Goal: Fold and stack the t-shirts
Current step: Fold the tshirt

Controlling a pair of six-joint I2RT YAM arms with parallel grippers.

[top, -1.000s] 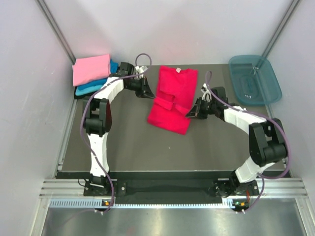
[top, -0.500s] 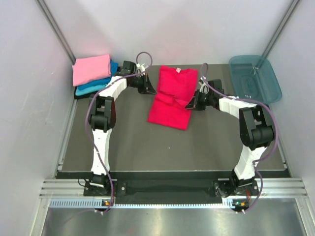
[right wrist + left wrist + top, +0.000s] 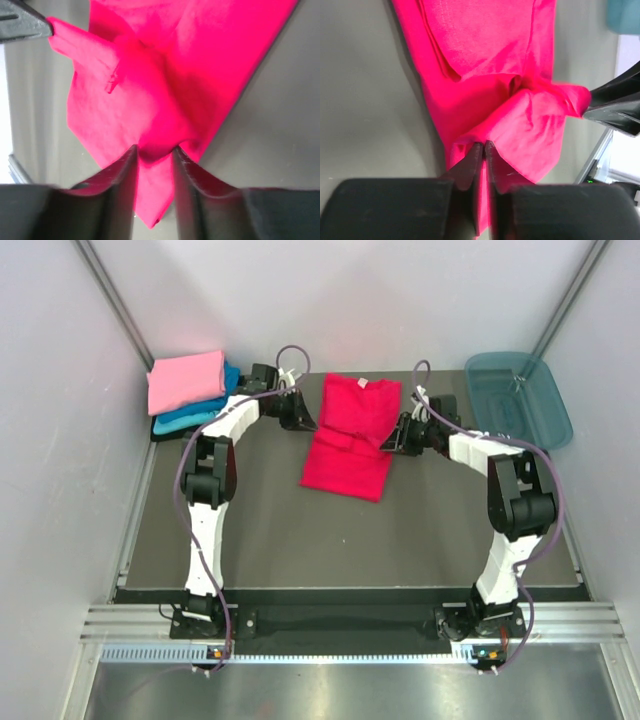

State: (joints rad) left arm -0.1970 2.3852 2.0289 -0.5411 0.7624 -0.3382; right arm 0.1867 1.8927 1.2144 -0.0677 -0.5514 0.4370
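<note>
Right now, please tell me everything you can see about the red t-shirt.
The red t-shirt is bright crimson soft fabric, partly folded into a narrow strip, collar at the far end. It lies mid-table on the dark mat. The left gripper pinches its left edge; the right gripper, jaws parted, has fabric between its fingers.

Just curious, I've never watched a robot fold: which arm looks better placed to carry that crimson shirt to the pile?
Probably the left gripper: it pinches the crimson-red fabric t-shirt and sits nearest the folded pink and turquoise pile. The right gripper is parted.
</note>
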